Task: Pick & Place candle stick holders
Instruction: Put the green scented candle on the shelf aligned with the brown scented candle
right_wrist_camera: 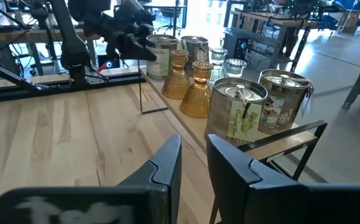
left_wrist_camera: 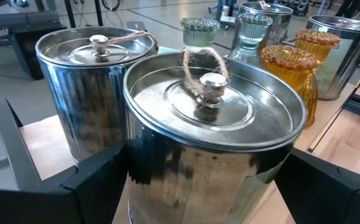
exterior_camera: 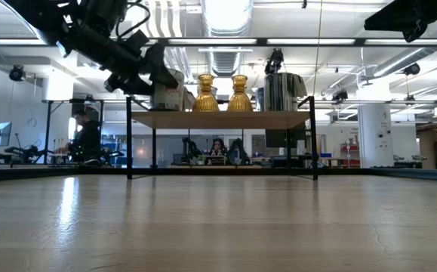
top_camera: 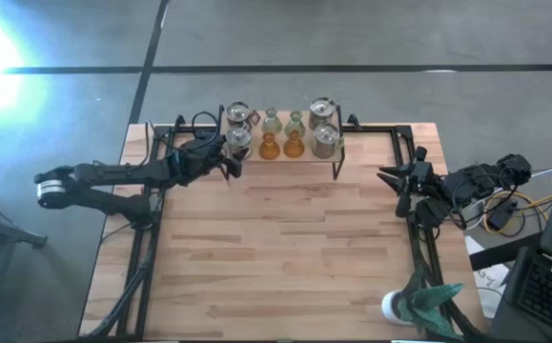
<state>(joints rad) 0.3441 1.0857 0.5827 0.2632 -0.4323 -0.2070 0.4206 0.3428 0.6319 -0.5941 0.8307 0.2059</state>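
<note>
Low view: bare wooden table [exterior_camera: 218, 227], workshop behind; left gripper [left_wrist_camera: 186, 180] open around silver jar [left_wrist_camera: 211, 130].

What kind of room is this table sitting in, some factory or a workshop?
Most likely a robotics lab or open workshop. Beyond the wooden table the low view shows a concrete pillar, ceiling strip lights and a person seated at a workstation. The right wrist view shows more workbenches.

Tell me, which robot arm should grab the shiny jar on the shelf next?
Probably the left: its gripper is open around the front-left silver jar on the shelf. The right gripper waits by the table's edge.
</note>
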